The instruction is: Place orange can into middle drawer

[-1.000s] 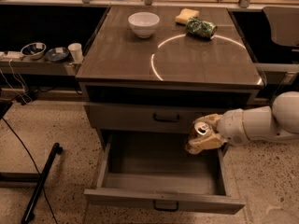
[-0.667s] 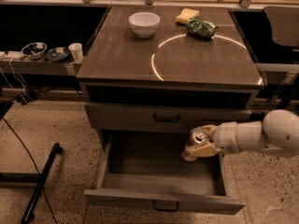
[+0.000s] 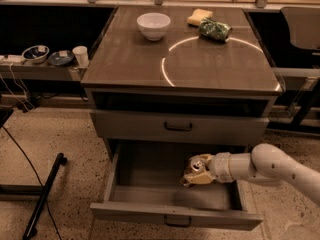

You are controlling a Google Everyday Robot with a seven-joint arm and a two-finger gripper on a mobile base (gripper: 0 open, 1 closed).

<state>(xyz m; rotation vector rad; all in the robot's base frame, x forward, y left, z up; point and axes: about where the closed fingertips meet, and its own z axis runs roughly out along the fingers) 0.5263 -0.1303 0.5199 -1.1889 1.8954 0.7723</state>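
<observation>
The middle drawer [image 3: 150, 171] is pulled open. Low in its right half, the gripper [image 3: 196, 174] pinches the tilted orange can [image 3: 196, 162]. Released at this lean, the can could topple and roll. Farther back, the counter [image 3: 130, 59] holds a white bowl [image 3: 153, 25].

Dim, warm-tinted scene. Bright ring of glare on the worktop [image 3: 130, 59], upper centre. Heavy shadow under it and along the frame's top. My end effector [image 3: 194, 177], clamped on the orange can [image 3: 196, 163], sits lower centre in the shaded middle drawer [image 3: 175, 215].
</observation>
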